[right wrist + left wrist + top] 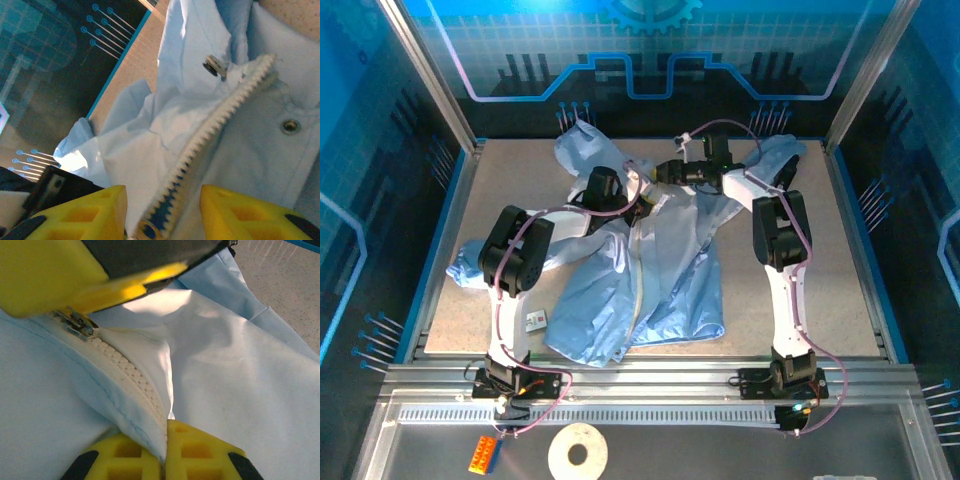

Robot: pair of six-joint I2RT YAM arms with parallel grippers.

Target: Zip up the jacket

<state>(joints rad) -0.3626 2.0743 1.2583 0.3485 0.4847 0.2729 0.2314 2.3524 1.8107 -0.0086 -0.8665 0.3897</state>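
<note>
The light-blue jacket (pixel 660 270) lies spread on the table, its pale zipper strip (pixel 638 285) running down the front. Both grippers meet near the collar. My left gripper (pixel 632 205) (pixel 165 450) is shut on the jacket's front edge, pinching the fabric beside the white zipper teeth (pixel 125 372). The metal slider (pixel 77 324) sits just under a yellow finger (pixel 100 285) of the right gripper. My right gripper (pixel 655 180) (pixel 162 210) is open, its fingers straddling the zipper teeth (pixel 215 125), with the slider (pixel 147 230) low between them.
A small white card (pixel 535 320) lies on the table left of the jacket's hem. An orange brick (pixel 485 455) and a white tape roll (pixel 577 452) rest on the near shelf. Metal snaps (pixel 290 126) dot the jacket. Blue enclosure walls surround the table (pixel 840 260).
</note>
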